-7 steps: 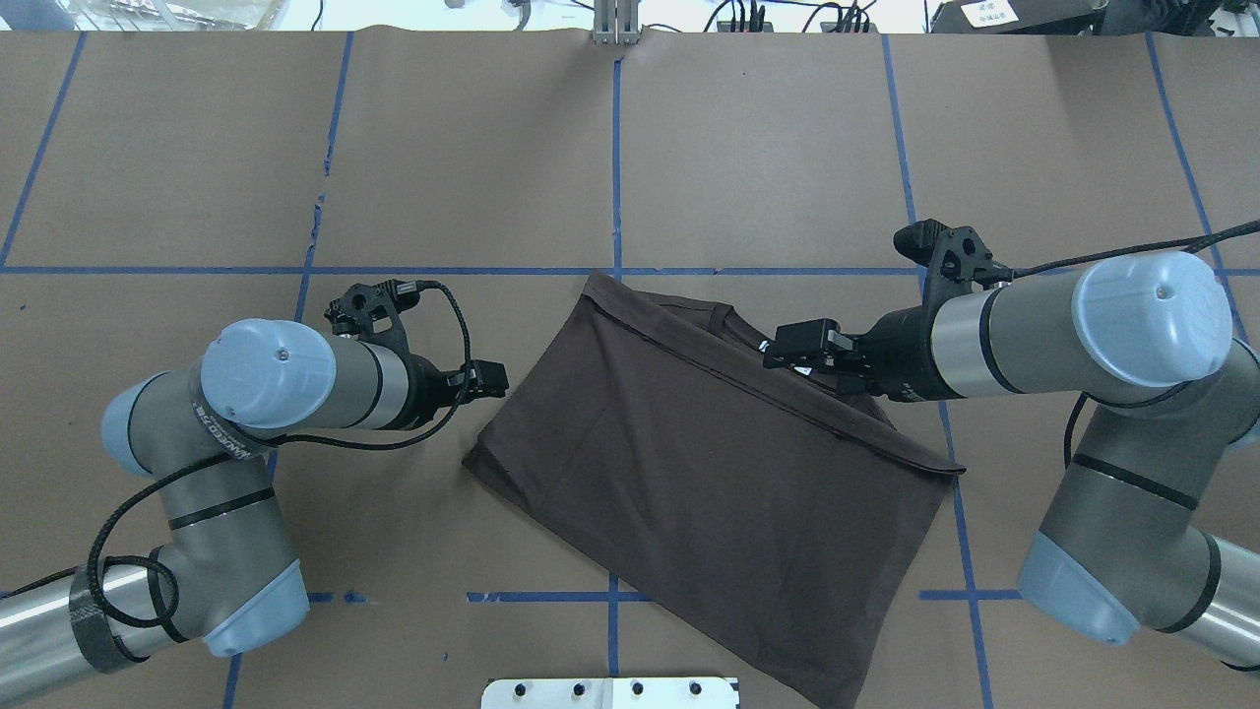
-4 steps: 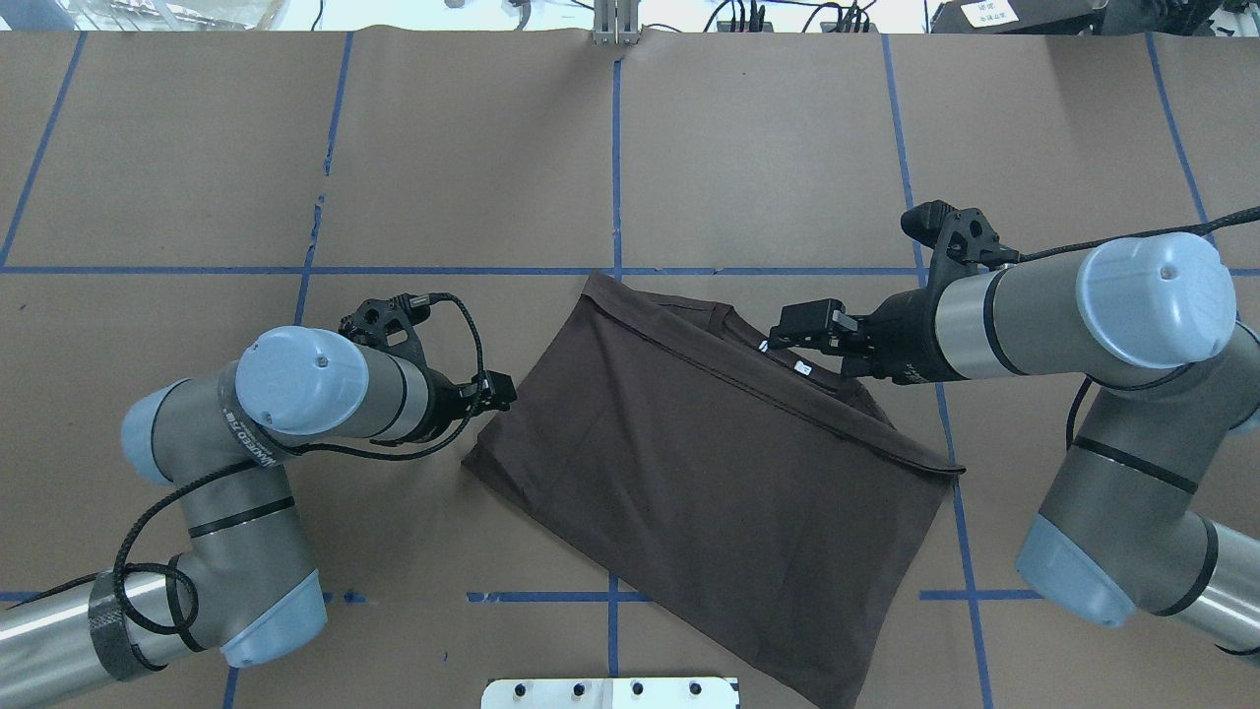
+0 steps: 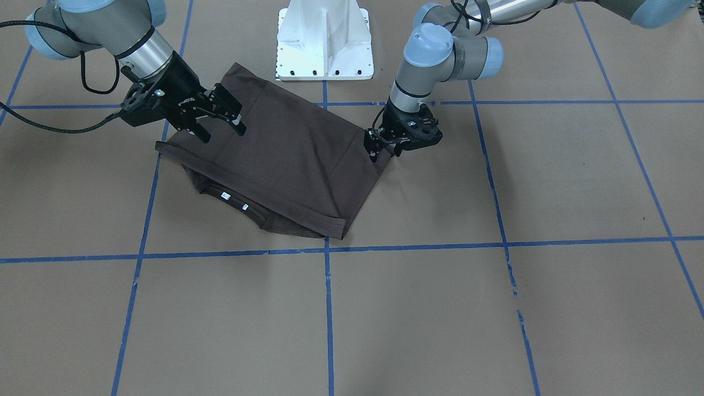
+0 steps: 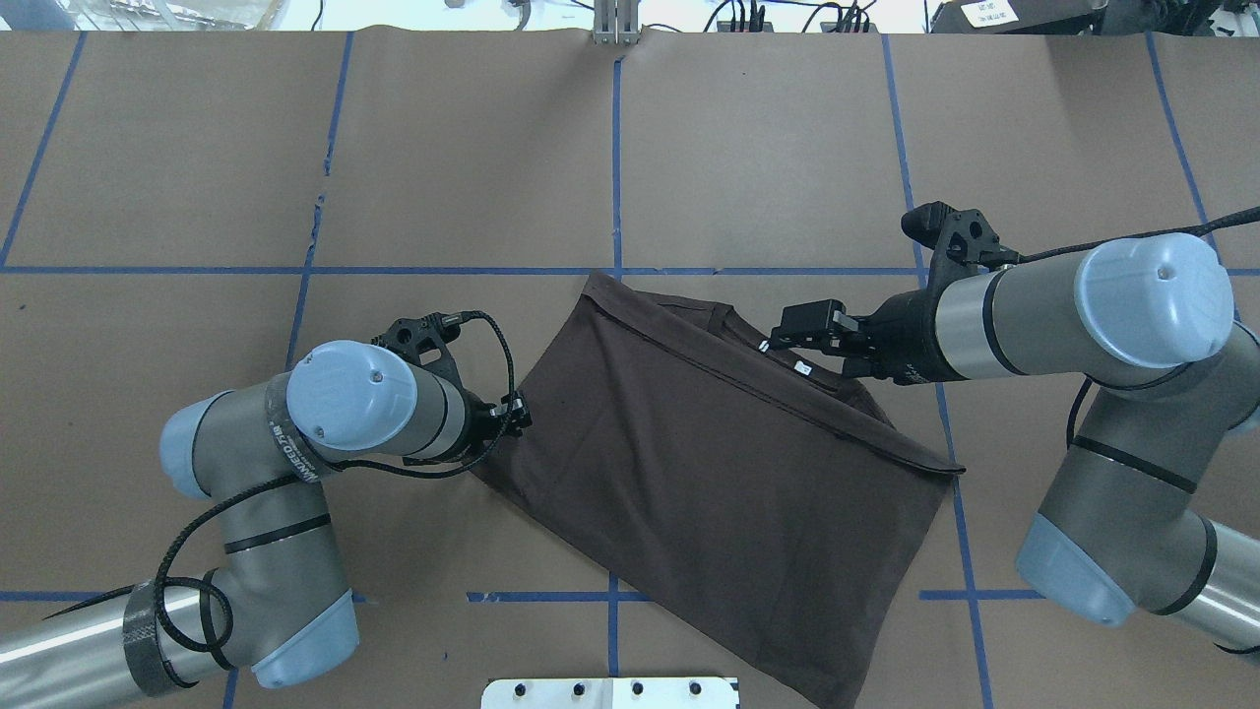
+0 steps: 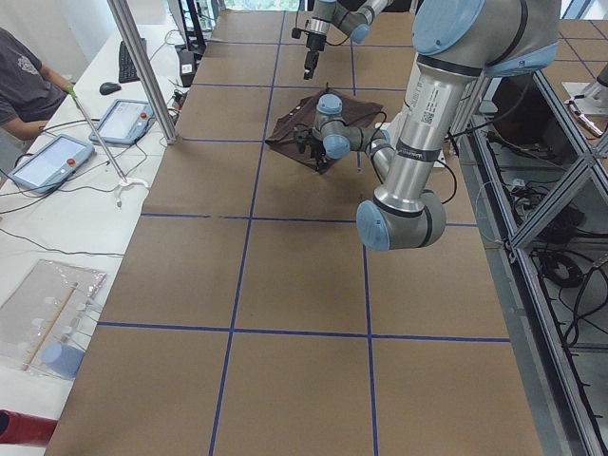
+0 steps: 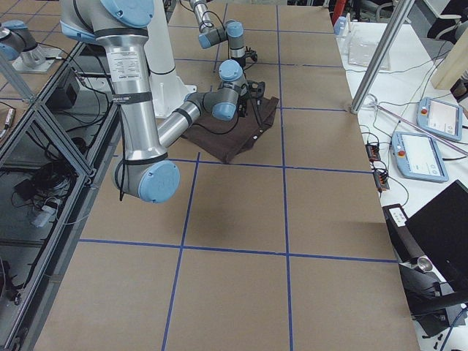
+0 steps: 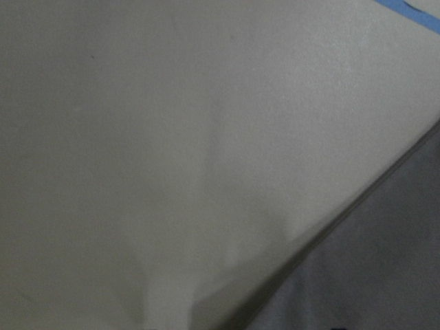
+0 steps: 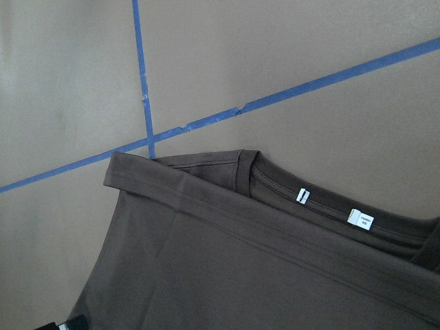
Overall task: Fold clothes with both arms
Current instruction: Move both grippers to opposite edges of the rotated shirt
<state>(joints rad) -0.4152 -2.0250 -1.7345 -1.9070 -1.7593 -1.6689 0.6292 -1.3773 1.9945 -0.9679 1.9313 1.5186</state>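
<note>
You've got open surface (image 4: 768, 148) beyond the T-shirt (image 4: 709, 473). Left tool (image 4: 517, 414) at its left corner, right tool (image 4: 792, 330) over the collar; pedestal base (image 4: 610, 692) crowds the near corner.

This is a robotics lab. The wide table (image 4: 768, 148) is covered in brown paper and marked into squares by blue tape lines (image 3: 327, 308). At the robot's edge stands a white metal pedestal (image 3: 324, 38) carrying two silver-grey jointed robot arms with light blue joint caps: the left arm (image 4: 364, 414) and the right arm (image 4: 1024, 315). Beyond the opposite edge runs a white side bench (image 5: 95, 237) with a touch-screen control pendant (image 5: 49, 161), a black keyboard (image 5: 126, 62) and loose cables, and a person (image 5: 24, 90) sits there. Open aluminium framing (image 5: 556, 204) lines the robot's side, with wiring on the floor beneath it.
</note>
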